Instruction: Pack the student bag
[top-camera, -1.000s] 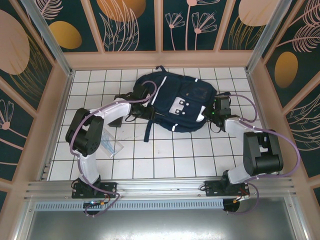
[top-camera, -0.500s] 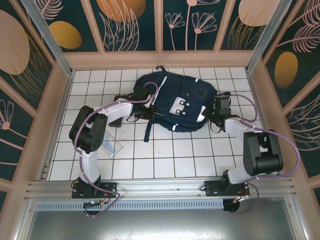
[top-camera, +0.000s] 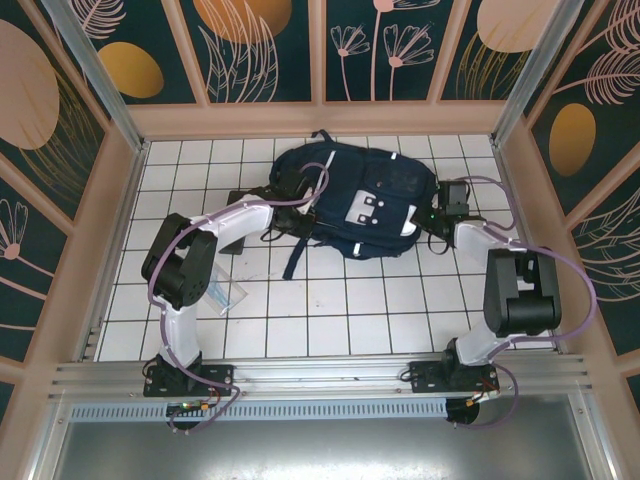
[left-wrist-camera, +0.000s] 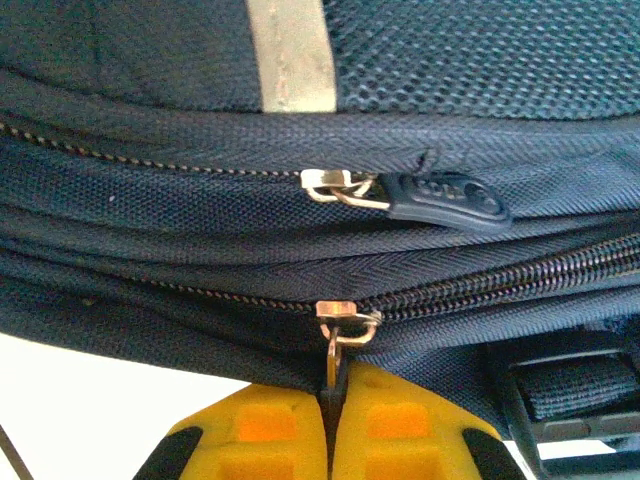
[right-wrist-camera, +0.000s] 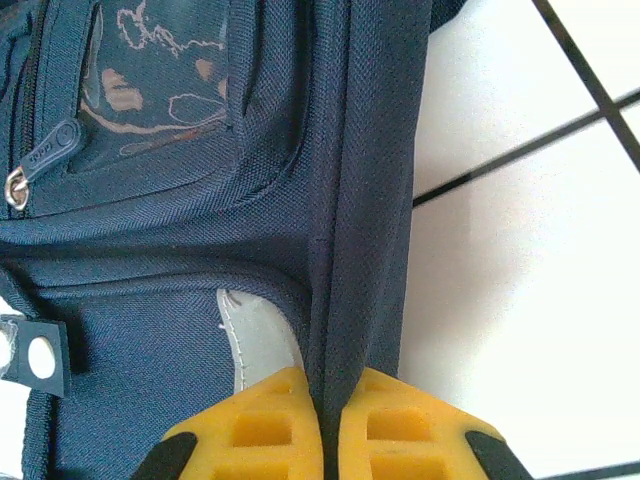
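Observation:
The student bag lies flat at the back middle of the tiled table, dark navy with white-grey patches. My left gripper is at its left side. In the left wrist view its yellow fingers are shut on the brass pull of the lower zipper. An upper zipper with a black pull tab runs just above. My right gripper is at the bag's right edge, and in the right wrist view it is shut on a fold of the bag's navy fabric beside a pale reflective patch.
A clear plastic sleeve lies on the tiles beside the left arm, with a dark flat item under the forearm. A loose strap trails from the bag toward the front. Wooden walls enclose the table on three sides.
My left gripper has closed on the lower zipper pull. The bag has shifted a little toward the back right, and both grippers moved with it.

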